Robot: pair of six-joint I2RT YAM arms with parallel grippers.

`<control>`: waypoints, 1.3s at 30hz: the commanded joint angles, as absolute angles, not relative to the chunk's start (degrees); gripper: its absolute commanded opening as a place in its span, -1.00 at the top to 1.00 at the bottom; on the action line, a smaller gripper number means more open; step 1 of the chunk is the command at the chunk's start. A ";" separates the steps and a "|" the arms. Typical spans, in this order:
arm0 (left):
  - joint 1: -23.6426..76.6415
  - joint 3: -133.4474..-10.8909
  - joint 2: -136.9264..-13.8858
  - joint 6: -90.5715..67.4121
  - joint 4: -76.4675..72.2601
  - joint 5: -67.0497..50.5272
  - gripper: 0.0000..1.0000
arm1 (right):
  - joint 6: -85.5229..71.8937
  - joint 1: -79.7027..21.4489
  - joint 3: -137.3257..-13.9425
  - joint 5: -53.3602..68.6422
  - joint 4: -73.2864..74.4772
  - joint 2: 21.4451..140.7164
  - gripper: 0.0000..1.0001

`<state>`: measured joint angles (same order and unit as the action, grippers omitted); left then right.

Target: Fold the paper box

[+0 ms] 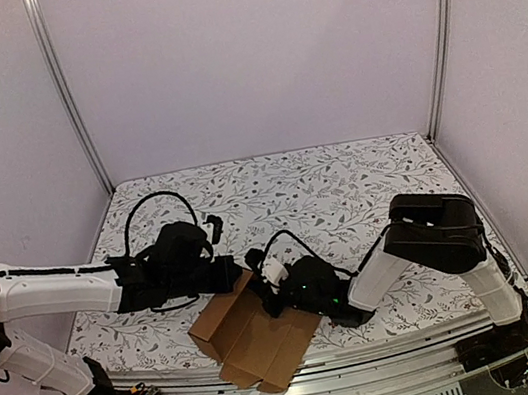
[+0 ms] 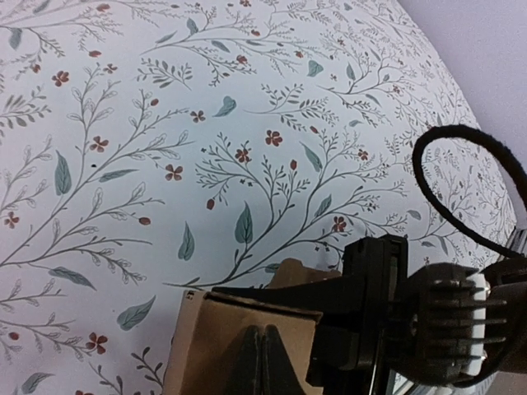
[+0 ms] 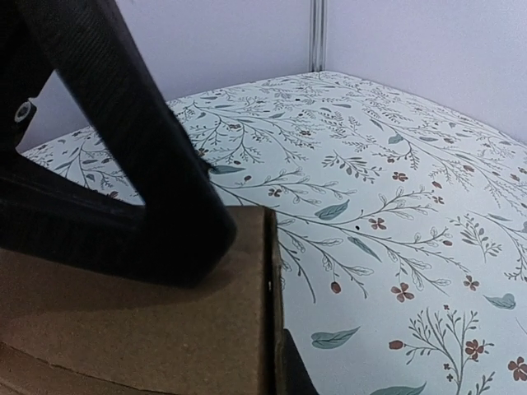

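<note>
The floral-printed surface [image 1: 343, 184] carries the paper box [image 1: 258, 340] at its near edge, a brown, partly folded cardboard sheet lying between the two arms, with its left part raised and its nearest corner reaching the front edge. The right tool [image 1: 270, 296] sits low at the box's far side and is clamped on an upright cardboard panel, with one dark finger on each side of the panel's edge. The left tool [image 2: 263, 354], just beside it at the box's far left corner, has its fingers pressed together against the cardboard; I cannot tell whether a flap is pinched between them.
</note>
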<state>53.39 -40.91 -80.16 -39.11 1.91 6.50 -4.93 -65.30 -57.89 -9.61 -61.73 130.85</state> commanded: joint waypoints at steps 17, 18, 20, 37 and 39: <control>55.19 -38.28 -80.61 -40.43 2.50 6.23 1.00 | -4.42 -67.24 -58.97 -18.36 -65.36 133.77 0.59; 55.27 -38.24 -80.52 -40.50 2.55 6.32 1.00 | -4.40 -67.26 -59.05 -18.48 -65.38 133.77 0.60; 55.33 -38.17 -80.27 -40.57 2.50 6.40 1.00 | -4.39 -67.29 -59.19 -18.56 -65.36 133.98 0.62; 55.85 -37.57 -80.56 -41.34 2.29 6.97 1.00 | -3.89 -67.78 -59.31 -18.72 -64.81 133.84 0.52; 55.86 -37.69 -80.51 -41.25 2.58 7.16 1.00 | -3.66 -67.92 -59.27 -18.59 -64.77 133.54 0.54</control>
<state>54.70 -39.22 -80.16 -40.82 -0.80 7.14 -3.95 -67.51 -58.81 -17.72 -64.55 132.84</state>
